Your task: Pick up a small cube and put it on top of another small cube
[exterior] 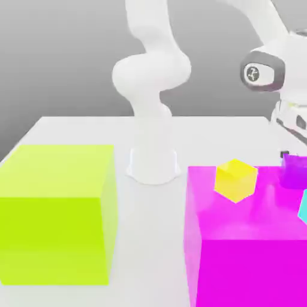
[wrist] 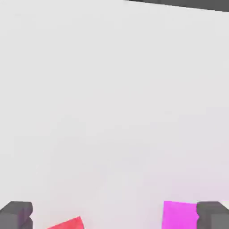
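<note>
A small purple cube (exterior: 294,170) rests at the exterior view's right, on or just behind the big magenta block (exterior: 252,264). My gripper (exterior: 290,157) hangs right above it, one dark fingertip showing beside the cube's top. In the hand view the fingertips (wrist: 16,214) stand far apart, so my gripper (wrist: 114,217) is open, and a bright magenta patch shows between them, close to one finger. A small yellow cube (exterior: 236,179) sits tilted on the magenta block. A small cyan cube (exterior: 303,207) is cut off by the exterior view's right edge.
A large yellow-green block (exterior: 57,210) stands on the white table (exterior: 150,234) at the exterior view's left. The arm's white base (exterior: 153,165) rises between the two big blocks. A red object (wrist: 67,223) peeks in at the hand view's edge.
</note>
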Robot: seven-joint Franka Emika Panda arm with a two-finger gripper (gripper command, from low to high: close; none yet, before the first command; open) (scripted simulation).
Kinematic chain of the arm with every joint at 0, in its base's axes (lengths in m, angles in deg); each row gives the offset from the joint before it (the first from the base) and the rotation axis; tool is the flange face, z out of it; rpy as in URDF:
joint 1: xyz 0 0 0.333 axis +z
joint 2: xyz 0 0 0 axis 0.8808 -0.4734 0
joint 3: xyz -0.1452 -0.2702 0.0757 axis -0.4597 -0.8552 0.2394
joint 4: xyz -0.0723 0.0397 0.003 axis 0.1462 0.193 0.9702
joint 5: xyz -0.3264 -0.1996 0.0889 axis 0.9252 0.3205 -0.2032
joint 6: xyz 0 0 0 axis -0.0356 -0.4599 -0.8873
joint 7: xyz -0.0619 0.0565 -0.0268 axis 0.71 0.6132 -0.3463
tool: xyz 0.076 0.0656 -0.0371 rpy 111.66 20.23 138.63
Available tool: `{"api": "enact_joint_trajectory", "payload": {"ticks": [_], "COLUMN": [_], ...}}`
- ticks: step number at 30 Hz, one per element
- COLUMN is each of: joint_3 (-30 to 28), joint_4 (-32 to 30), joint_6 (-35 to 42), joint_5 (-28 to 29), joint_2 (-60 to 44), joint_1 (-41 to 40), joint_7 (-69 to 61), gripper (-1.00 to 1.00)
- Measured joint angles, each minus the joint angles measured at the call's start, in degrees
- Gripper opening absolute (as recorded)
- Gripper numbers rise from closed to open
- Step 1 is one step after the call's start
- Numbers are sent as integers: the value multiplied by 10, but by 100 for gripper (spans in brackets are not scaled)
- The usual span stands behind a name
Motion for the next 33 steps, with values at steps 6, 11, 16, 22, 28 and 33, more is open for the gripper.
{"api": "enact_joint_trajectory", "payload": {"ticks": [6,11,16,22,28,33], "joint_3": [-31,-58,-104,-105,-72,-60], "joint_4": [-101,-92,-80,-80,-98,-80], "joint_6": [-116,-203,-265,-264,-172,-119], "joint_5": [43,76,87,87,55,81], "joint_2": [-21,-113,-187,-187,-77,-13], "joint_1": [-27,-17,28,29,5,9], "joint_7": [-114,-100,-90,-90,-114,-100], "gripper": [0,0,-100,-100,-100,-100]}}
